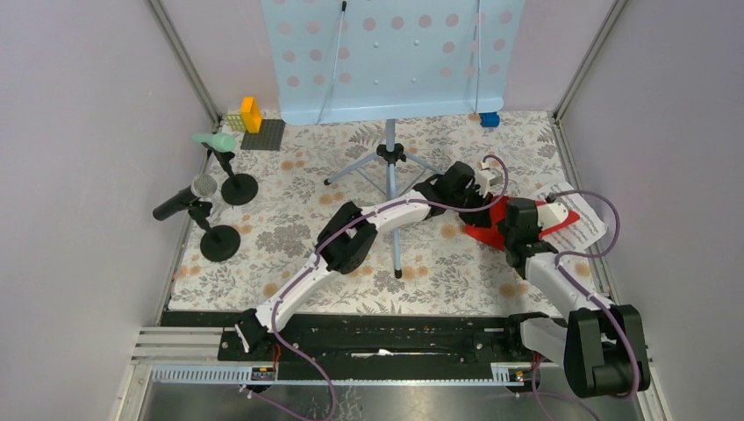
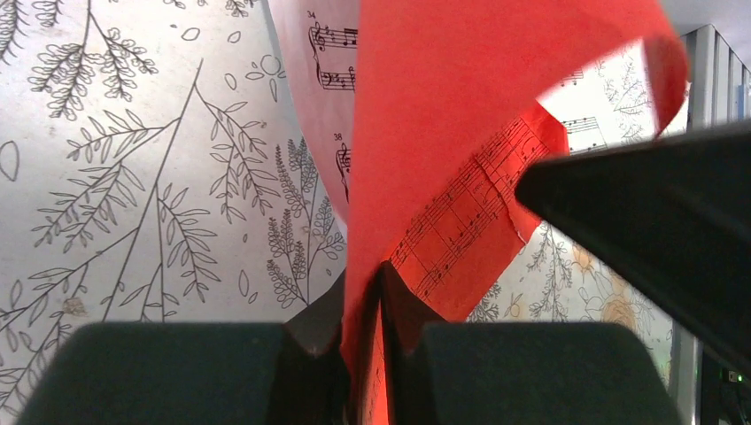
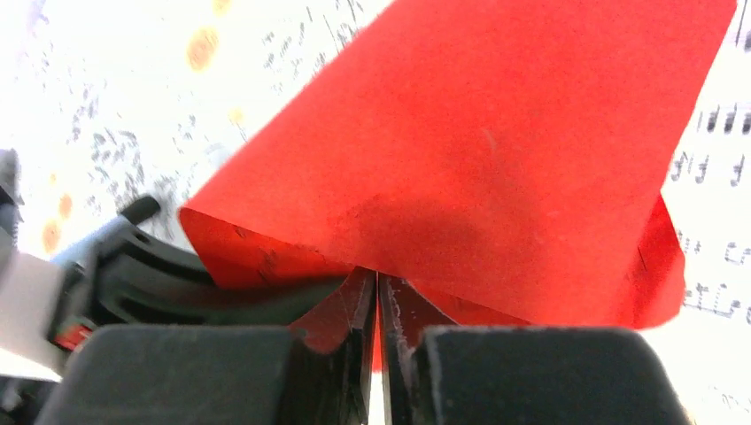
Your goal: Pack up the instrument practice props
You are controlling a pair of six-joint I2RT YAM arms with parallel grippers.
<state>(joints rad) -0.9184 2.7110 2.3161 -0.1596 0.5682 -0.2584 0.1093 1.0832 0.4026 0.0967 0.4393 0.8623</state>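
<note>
The red music sheet (image 1: 484, 230) is curled up between my two grippers at the right of the mat. My left gripper (image 2: 367, 292) is shut on one edge of the red sheet (image 2: 460, 133). My right gripper (image 3: 378, 283) is shut on another edge of the red sheet (image 3: 496, 159). A white music sheet (image 1: 586, 219) lies under and right of it. The pale blue sheet-music rack (image 1: 390, 54) stands at the back on its tripod legs (image 1: 389, 167). The mint-green microphone (image 1: 214, 140) and the black microphone (image 1: 184, 200) sit in their round-based holders (image 1: 219, 243) at the left.
Yellow and orange bricks (image 1: 248, 116) on a grey plate stand at the back left. A small blue brick (image 1: 490, 119) sits at the back right, under the rack. Grey walls close in both sides. The tripod's front leg (image 1: 395, 250) runs between the arms.
</note>
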